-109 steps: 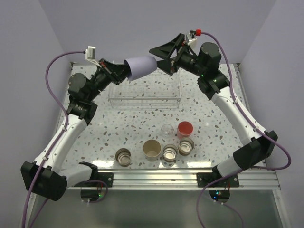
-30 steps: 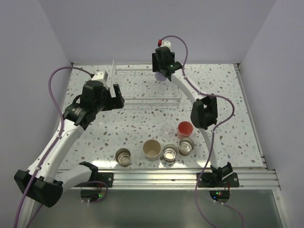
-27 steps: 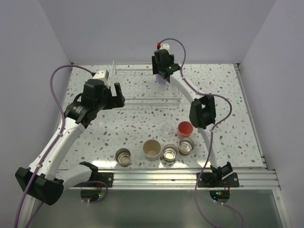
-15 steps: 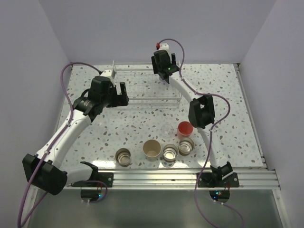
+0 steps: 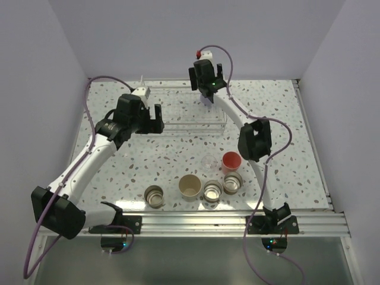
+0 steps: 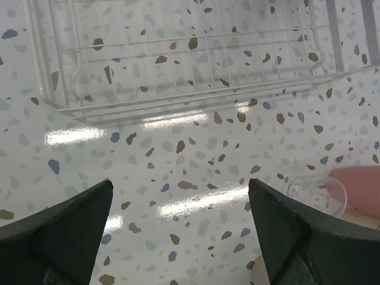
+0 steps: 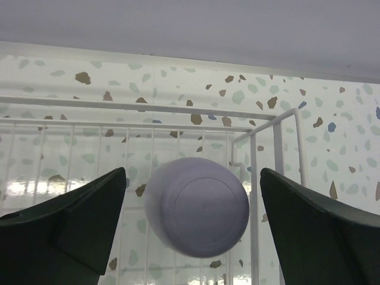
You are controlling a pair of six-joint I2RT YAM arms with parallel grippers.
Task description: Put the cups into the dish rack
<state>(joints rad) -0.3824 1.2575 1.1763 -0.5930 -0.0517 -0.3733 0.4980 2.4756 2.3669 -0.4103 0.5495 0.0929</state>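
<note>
Both left fingers (image 6: 59, 228) and right fingers (image 7: 65, 219) apart, only right wrist clearly shows lavender cup (image 7: 197, 206) inside dish rack (image 7: 119, 105)

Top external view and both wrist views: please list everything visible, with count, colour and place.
dish rack: one, clear wire frame, far middle of the table
lavender cup: one, in the rack near its right end, base toward the wrist camera
clear cup: one, transparent, mid-table
red-pink cup: one, right of the clear cup
beige cup: one, near row
silvery-rimmed cups: three, tan bases, near row
table: one, white speckled
left gripper: open, empty, by the rack's near edge
right gripper: open, over the lavender cup
</note>
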